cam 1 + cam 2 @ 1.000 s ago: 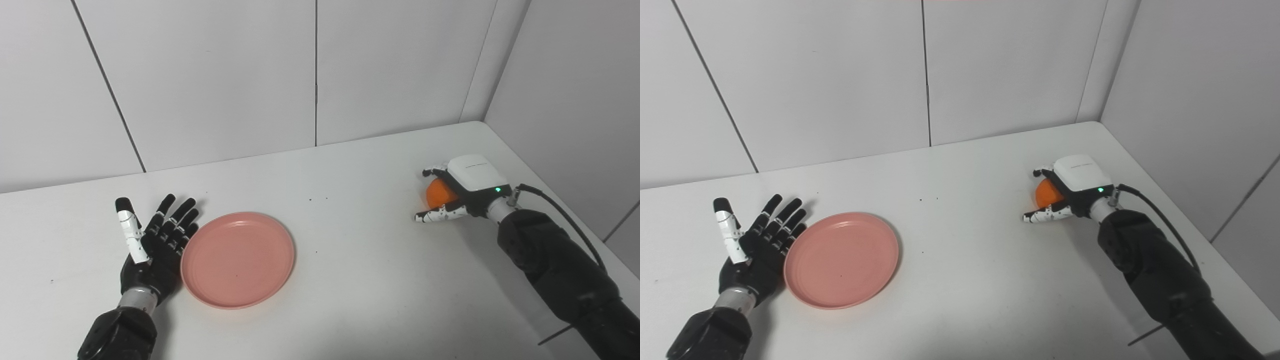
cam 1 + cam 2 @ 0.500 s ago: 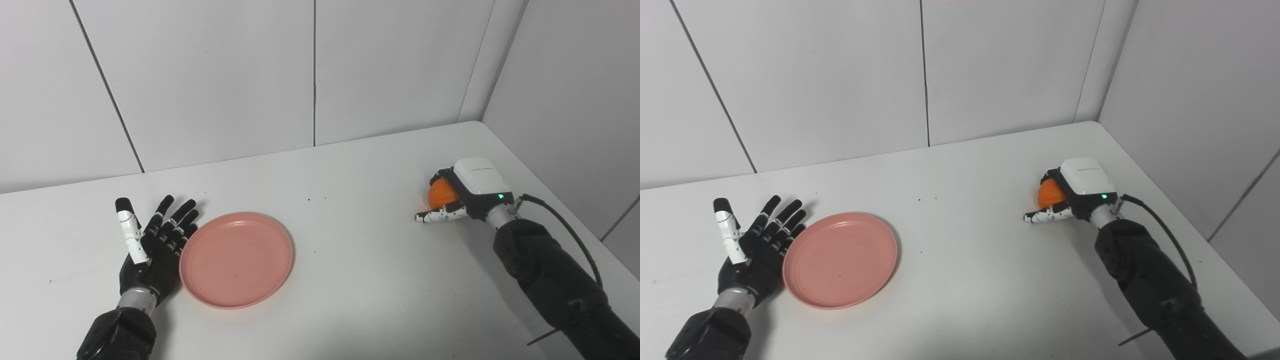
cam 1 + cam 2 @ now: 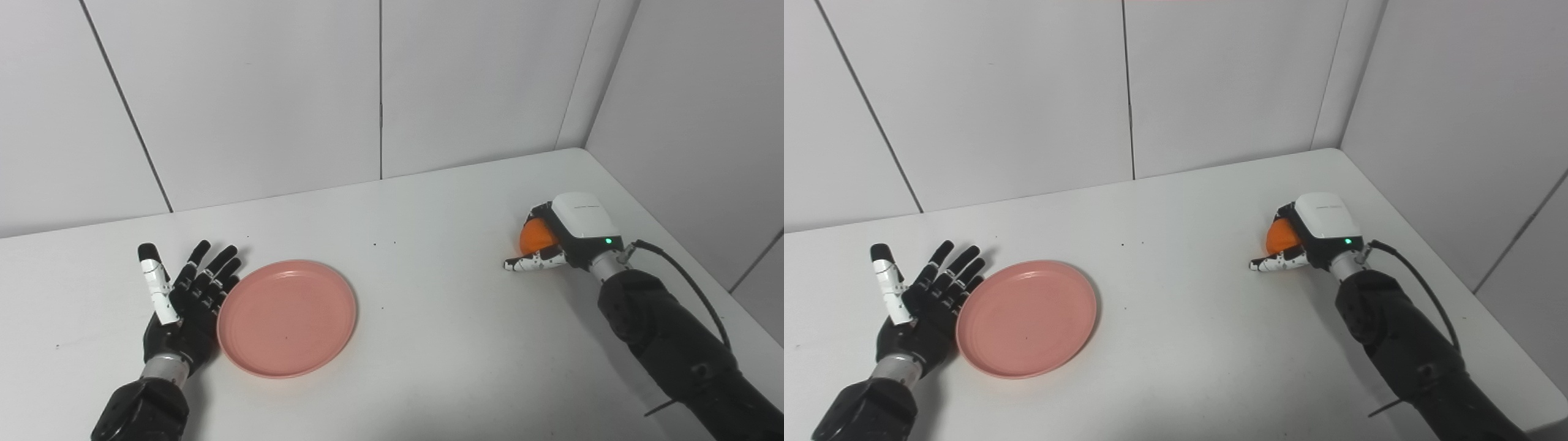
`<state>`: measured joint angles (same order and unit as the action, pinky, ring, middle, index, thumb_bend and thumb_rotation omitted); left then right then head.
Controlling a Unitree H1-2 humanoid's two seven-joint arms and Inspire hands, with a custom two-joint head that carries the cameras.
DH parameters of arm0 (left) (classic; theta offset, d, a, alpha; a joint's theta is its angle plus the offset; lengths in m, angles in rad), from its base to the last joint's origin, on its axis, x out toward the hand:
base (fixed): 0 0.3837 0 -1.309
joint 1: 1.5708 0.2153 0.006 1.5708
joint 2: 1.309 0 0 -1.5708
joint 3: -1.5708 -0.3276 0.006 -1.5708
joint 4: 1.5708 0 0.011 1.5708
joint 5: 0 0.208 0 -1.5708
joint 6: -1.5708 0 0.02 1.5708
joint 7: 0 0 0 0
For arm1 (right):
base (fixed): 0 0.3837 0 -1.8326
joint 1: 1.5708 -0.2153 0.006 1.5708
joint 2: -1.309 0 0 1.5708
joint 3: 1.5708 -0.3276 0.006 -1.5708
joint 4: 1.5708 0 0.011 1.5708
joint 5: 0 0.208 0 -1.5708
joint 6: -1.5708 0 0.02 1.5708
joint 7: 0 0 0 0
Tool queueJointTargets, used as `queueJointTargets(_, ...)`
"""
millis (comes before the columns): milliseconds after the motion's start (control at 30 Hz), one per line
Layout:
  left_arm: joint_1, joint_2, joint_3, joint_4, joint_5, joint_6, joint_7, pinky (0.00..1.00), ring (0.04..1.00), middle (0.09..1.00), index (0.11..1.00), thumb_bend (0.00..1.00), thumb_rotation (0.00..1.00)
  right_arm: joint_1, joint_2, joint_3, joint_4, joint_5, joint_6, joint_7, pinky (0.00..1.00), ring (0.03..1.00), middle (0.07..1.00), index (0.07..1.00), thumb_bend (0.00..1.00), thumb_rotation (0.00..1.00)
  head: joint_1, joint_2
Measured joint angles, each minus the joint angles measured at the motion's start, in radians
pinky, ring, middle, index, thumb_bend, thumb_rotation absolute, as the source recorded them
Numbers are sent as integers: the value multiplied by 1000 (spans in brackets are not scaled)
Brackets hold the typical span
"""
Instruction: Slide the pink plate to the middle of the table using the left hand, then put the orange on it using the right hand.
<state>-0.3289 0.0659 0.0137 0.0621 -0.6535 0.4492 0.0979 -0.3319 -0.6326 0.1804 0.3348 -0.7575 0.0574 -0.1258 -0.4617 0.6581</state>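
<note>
- I see my left hand [image 3: 184,306] lying flat on the white table [image 3: 429,318], fingers spread, just beside the left rim of the pink plate [image 3: 286,317].
- The plate sits left of the table's middle, with nothing on it.
- My right hand [image 3: 560,236] is curled around the orange [image 3: 533,236] near the right edge, thumb stretched out along the table below it.

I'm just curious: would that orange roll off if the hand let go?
Probably: the orange looks round, so it could roll on the flat table. The right hand wraps it now. The pink plate's raised rim is too far away to stop it.
</note>
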Motion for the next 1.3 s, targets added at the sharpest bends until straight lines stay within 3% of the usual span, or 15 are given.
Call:
queueJointTargets(300,0,-5,-3,-5,1,0,0,993,872,775,920,873,1000,1,-33,15,-86,-2,27,119,106,159,215,252,581,276,5,-3)
queueJointTargets(533,0,-11,-4,-6,5,0,0,983,879,782,925,875,1000,2,-22,19,-207,-33,65,205,86,143,204,242,561,299,21,0)
queueJointTargets(633,0,-14,-6,-7,13,0,0,971,870,779,916,865,1000,-6,-15,16,-269,-47,85,243,110,167,239,380,538,314,34,-5)
queueJointTargets(667,0,-15,-5,-8,14,0,0,970,869,779,916,865,1000,-11,-10,14,-292,-54,92,253,110,168,241,387,538,313,34,-5)
queueJointTargets(700,0,-16,-5,-9,18,0,0,978,872,781,918,859,1000,-15,-5,12,-310,-58,97,258,117,177,254,427,539,304,44,-5)
queueJointTargets(733,0,-17,-5,-9,19,0,0,982,877,785,920,853,1000,-20,1,10,-326,-65,103,264,123,184,266,455,522,231,44,-5)
queueJointTargets(833,4,-21,-9,-17,21,0,3,999,890,798,923,841,1000,-34,22,-1,-361,-76,106,266,103,156,218,467,507,161,72,-2)
queueJointTargets(1033,12,-40,-22,-34,27,0,27,974,881,793,914,834,1000,-47,53,-14,-421,-74,105,267,85,136,196,468,507,155,167,8)
queueJointTargets(1300,15,-68,-44,-46,64,-1,59,939,847,779,893,826,1000,-83,98,-16,-501,-65,105,277,80,125,182,469,506,153,222,8)
